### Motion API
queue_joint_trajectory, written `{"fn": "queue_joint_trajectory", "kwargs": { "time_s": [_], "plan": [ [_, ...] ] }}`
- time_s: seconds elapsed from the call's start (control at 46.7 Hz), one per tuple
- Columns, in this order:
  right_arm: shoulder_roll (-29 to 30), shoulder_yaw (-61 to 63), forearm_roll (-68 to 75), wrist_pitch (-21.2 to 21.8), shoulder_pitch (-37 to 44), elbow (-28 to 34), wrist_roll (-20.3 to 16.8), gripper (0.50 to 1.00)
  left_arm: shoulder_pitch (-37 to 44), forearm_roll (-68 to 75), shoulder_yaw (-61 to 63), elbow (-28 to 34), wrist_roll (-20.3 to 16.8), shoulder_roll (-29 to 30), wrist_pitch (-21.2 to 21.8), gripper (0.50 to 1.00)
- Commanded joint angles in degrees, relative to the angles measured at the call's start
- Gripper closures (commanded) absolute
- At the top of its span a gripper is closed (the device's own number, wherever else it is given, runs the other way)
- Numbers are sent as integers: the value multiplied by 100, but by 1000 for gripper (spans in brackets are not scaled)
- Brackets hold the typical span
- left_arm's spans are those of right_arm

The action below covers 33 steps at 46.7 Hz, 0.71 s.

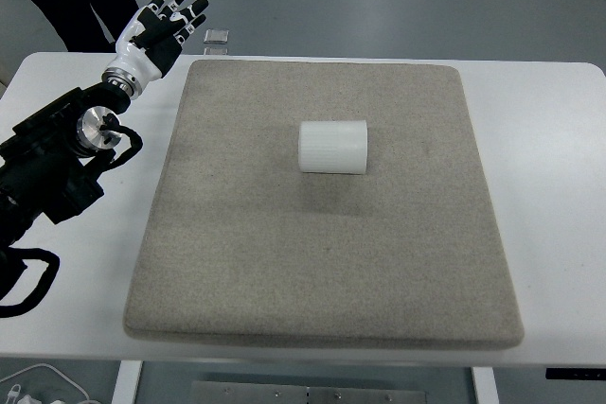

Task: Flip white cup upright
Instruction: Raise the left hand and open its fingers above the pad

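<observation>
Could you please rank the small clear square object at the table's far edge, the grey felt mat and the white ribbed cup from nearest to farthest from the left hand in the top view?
From the left hand, open at the table's far left corner:
1. Small clear square object, just to its right at the far edge.
2. Grey felt mat; its far left corner lies close by.
3. White ribbed cup, on its side mid-mat.

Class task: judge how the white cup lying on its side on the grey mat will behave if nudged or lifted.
The white cup lies on its side, so a nudge across its axis would probably roll it. The fuzzy grey mat should damp that roll. Its ribbed wall likely aids grip; it looks light, though weight cannot be confirmed.
</observation>
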Motion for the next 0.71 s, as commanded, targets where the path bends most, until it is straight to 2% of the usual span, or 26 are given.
{"fn": "queue_joint_trajectory", "kwargs": {
  "time_s": [0.0, 0.364, 0.493, 0.686],
  "plan": [
    [0, 11, -6, 0, -9, -3, 0, 570, 1, -1, -5, 0, 0, 0, 0, 504],
    [0, 10, -15, -18, -9, -11, 0, 570, 36, -88, -329, 70, 9, 70, 26, 504],
    [0, -7, -15, -18, -9, -11, 0, 570, 10, -71, -691, 132, 9, 106, 211, 504],
    [0, -7, -15, -18, 0, -11, 0, 570, -122, 17, -638, 105, 61, 123, 220, 504]
  ]
}}
